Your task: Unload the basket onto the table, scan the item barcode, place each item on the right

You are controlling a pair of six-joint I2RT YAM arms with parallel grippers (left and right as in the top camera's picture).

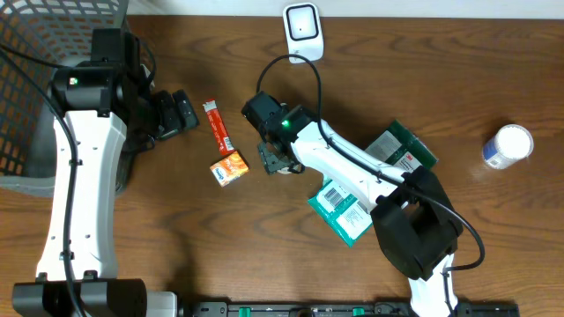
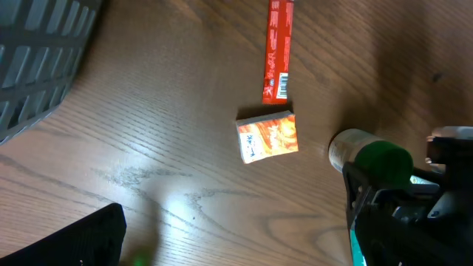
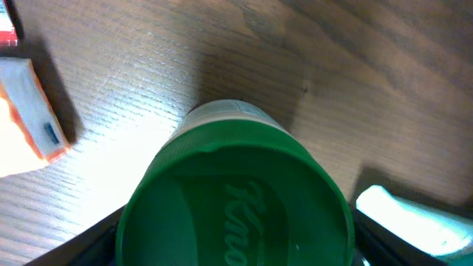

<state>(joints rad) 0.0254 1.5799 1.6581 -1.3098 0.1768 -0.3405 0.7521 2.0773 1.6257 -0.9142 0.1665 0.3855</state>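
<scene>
Right around the middle of the brown wooden table (image 1: 176, 238), the right gripper (image 1: 276, 160) is down over a green-lidded round container (image 3: 236, 199). It stands upright on the wood, pale body with a green plastic cap that has some cursive lettering moulded in. From the right wrist cam the lid pretty much fills the view, with a dark finger poking in at each bottom corner, so the jaws sit either side of it. Honestly can't tell if they're actually pressing on it or just flanking it.

The left gripper (image 1: 182, 113) is over by the upper left, jaws spread wide with nothing between them, hanging near the black mesh basket (image 1: 44, 53).

Other stuff:
- a small orange cardboard box (image 1: 229, 168) is just left of the container, not touching it
- a long red snack wrapper (image 1: 217, 126) lies just above that box, one end close to it
- a white barcode scanner (image 1: 301, 29) sits at the far edge of the table, well apart from the container
- a teal flat packet (image 1: 339, 210) with a barcode label facing up is partly under the right arm
- a dark green box (image 1: 402, 148) is beside that, also partly covered
- a white bottle with a blue label (image 1: 508, 145) is way off on the right
</scene>
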